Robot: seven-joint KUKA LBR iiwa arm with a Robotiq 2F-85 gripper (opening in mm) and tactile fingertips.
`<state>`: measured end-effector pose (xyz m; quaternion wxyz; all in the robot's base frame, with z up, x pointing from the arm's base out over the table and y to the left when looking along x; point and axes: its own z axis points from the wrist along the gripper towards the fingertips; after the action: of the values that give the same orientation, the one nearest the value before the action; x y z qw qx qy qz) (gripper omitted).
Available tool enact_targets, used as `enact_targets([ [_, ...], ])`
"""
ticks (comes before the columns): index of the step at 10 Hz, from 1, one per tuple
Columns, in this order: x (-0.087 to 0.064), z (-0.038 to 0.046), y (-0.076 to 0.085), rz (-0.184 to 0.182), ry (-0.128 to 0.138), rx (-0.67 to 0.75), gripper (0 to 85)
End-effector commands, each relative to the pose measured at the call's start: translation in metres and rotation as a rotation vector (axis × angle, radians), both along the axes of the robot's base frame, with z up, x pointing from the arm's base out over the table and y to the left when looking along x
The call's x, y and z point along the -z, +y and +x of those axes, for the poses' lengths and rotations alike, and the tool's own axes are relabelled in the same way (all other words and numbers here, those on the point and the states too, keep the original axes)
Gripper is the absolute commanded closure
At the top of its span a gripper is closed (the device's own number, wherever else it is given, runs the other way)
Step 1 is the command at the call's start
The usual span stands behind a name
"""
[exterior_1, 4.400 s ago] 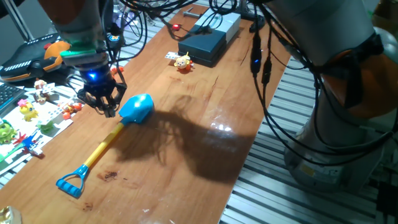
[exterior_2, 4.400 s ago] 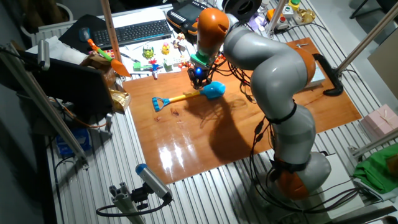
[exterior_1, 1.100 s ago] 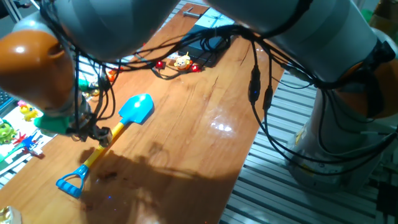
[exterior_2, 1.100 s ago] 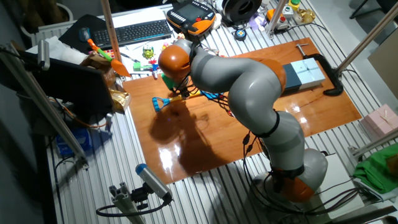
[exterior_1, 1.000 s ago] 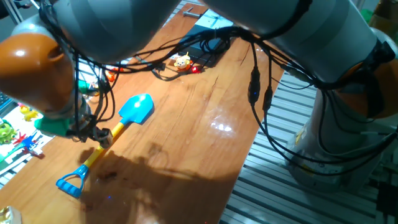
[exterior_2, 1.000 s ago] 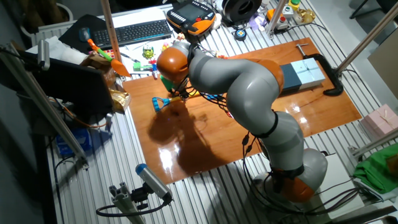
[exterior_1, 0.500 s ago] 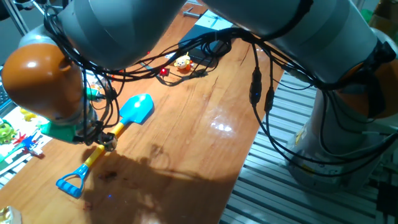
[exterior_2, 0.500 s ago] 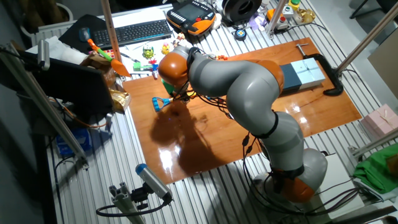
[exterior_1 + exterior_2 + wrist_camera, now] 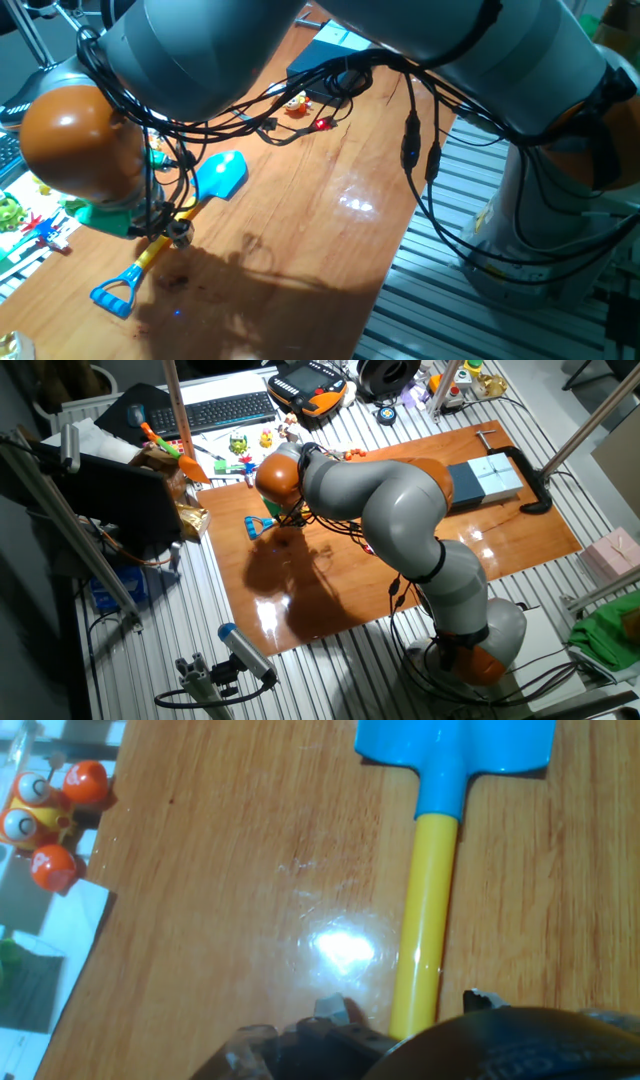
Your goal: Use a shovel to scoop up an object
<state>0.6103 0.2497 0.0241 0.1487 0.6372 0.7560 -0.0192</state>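
The shovel lies flat on the wooden table, with its light-blue blade (image 9: 222,175), yellow shaft (image 9: 152,250) and blue D-loop (image 9: 112,295). In the other fixed view only the loop (image 9: 258,526) shows beside the arm. In the hand view the blade (image 9: 455,745) is at the top and the shaft (image 9: 425,920) runs down between my dark fingertips (image 9: 330,1020). My gripper (image 9: 400,1035) sits low over the shaft's middle, its jaws apart on either side, not touching it. The tiny yellow figurine (image 9: 294,103) stands far back near a dark box, partly behind cables.
A dark box (image 9: 325,62) stands at the table's far end. Small toys (image 9: 40,215) lie on white paper along the left edge; an orange-balled toy (image 9: 50,815) shows there in the hand view. Loose cables (image 9: 300,110) hang over the table's middle. A keyboard (image 9: 220,408) lies behind.
The arm has shifted slightly right and down, bringing the gripper closer over the shaft's middle. The shovel and the figurine have not moved.
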Motion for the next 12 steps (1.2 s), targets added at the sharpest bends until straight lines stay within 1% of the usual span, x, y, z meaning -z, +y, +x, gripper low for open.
enact_targets([
  [1,0.0,-0.0001,0.0,-0.002,0.001,-0.003,30.0],
  [3,0.002,-0.0005,-0.003,-0.005,0.005,-0.017,37.7],
  [4,0.002,-0.0006,-0.004,-0.002,0.008,-0.029,43.3],
  [5,0.003,-0.0007,-0.005,0.003,0.004,-0.038,51.3],
  [7,0.003,-0.0011,-0.006,0.009,-0.005,-0.063,72.3],
  [8,0.003,-0.0014,-0.007,0.017,-0.01,-0.073,81.0],
  [9,0.001,-0.0008,-0.008,0.022,-0.002,-0.08,81.0],
  [11,-0.002,0.0011,-0.012,0.029,0.004,-0.082,83.0],
  [12,-0.008,0.0024,-0.016,0.049,0.018,-0.075,84.3],
])
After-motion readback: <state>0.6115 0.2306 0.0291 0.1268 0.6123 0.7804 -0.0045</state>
